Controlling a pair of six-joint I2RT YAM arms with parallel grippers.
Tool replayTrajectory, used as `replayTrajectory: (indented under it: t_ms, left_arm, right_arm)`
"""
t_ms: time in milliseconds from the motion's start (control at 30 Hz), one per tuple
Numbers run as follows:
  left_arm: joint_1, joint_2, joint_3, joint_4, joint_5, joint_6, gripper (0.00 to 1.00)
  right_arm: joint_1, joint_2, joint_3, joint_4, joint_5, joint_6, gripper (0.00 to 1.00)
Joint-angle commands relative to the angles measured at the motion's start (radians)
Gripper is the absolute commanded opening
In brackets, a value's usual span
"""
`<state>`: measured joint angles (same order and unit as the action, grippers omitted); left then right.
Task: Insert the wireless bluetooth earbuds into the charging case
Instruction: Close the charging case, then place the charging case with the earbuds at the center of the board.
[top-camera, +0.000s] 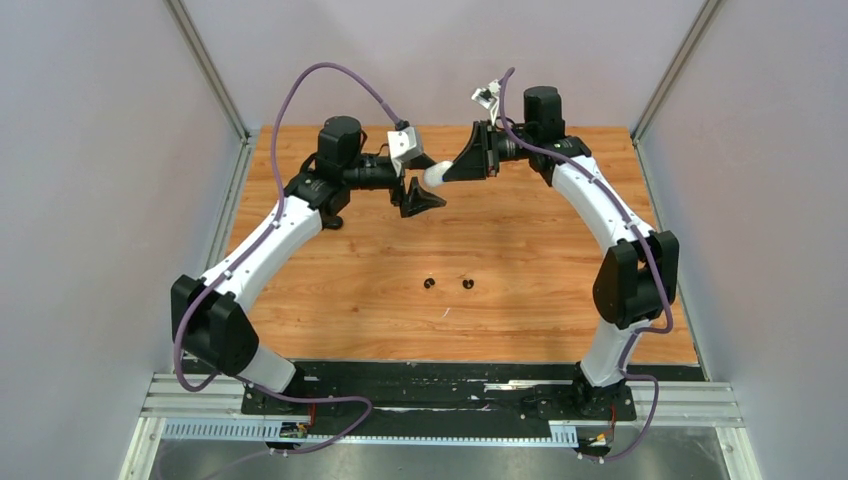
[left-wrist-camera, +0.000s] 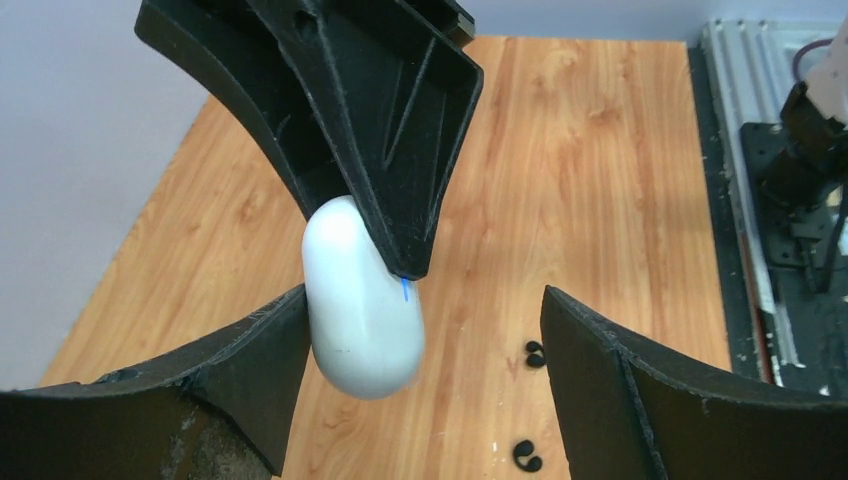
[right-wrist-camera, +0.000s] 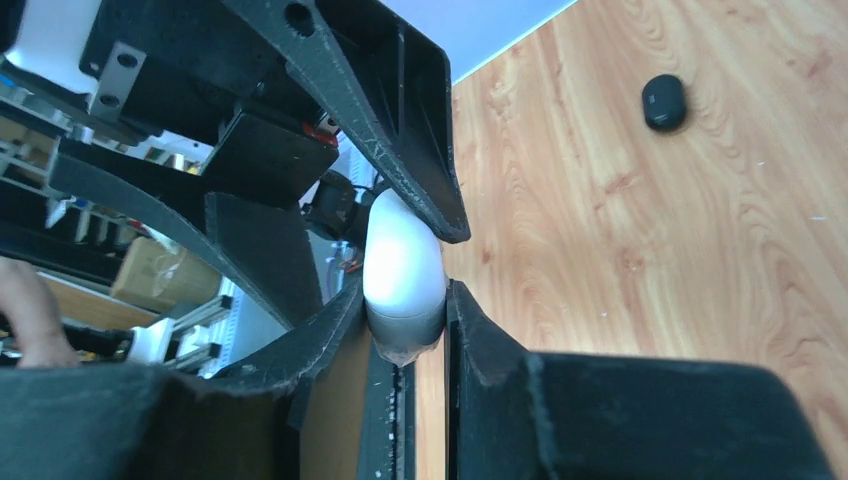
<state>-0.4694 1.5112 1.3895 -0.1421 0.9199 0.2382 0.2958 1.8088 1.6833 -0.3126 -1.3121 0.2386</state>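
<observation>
Above the far middle of the wooden table (top-camera: 330, 290), the right gripper (right-wrist-camera: 405, 312) was clamped on the white charging case (right-wrist-camera: 404, 262), its two fingers pressed against the case's lower end and holding it up in the air. The left gripper (left-wrist-camera: 424, 300) faced it from the other side with its fingers spread wide. The case hung between them, close against one finger (left-wrist-camera: 262, 345) and well clear of the other. Whether that near finger actually touched the case could not be told from the left wrist view. The case was a smooth, rounded pebble, and a small blue mark showed on it just by the tip of one right-gripper finger.

Two black earbuds (top-camera: 429, 284) lay on the table nearer the arm bases, the other bud (top-camera: 467, 284) just to the right of the first, near it but not touching. Both were well away from the raised case, and neither gripper touched them. In the right wrist view a black charging case (right-wrist-camera: 663, 101) sat alone on the wood, well apart from the grippers — it looked closed.
</observation>
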Motion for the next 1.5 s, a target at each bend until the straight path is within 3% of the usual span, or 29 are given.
replayTrajectory:
  t_ms: [0,167,367,567,700,833,1067,1200,1467]
  left_arm:
    - [-0.044,-0.081,-0.025,-0.029,-0.066,0.167,0.87]
    - [-0.065,-0.11,-0.078,0.036,-0.192,0.204,0.87]
    - [-0.064,-0.142,-0.094,0.13,-0.472,0.132,0.93]
    - [-0.025,-0.137,-0.085,0.027,-0.543,0.009,0.97]
    - [-0.018,-0.079,-0.053,-0.113,-0.746,-0.127,0.98]
    - [0.017,-0.081,-0.074,-0.134,-0.73,-0.252,0.99]
    - [0.064,-0.087,-0.126,-0.181,-0.719,-0.318,1.0]
    - [0.127,-0.063,-0.109,-0.266,-0.683,-0.335,1.0]
    - [0.288,-0.01,-0.094,-0.344,-0.746,-0.403,0.99]
  right_arm:
    - [-0.01,0.012,0.02,0.084,0.036,0.088,0.0]
    - [-0.022,0.017,0.009,0.102,0.037,0.111,0.0]
    - [-0.084,-0.037,-0.129,0.098,0.066,0.106,0.0]
    - [-0.168,-0.121,-0.341,-0.068,0.305,0.038,0.0]
    - [-0.194,-0.137,-0.476,-0.105,0.424,0.051,0.0]
    - [-0.221,-0.083,-0.478,-0.106,0.455,0.053,0.02]
    - [-0.258,0.056,-0.45,-0.099,0.501,0.032,0.05]
    - [-0.279,0.107,-0.438,-0.092,0.516,0.014,0.06]
    - [-0.287,0.172,-0.409,-0.107,0.589,0.005,0.15]
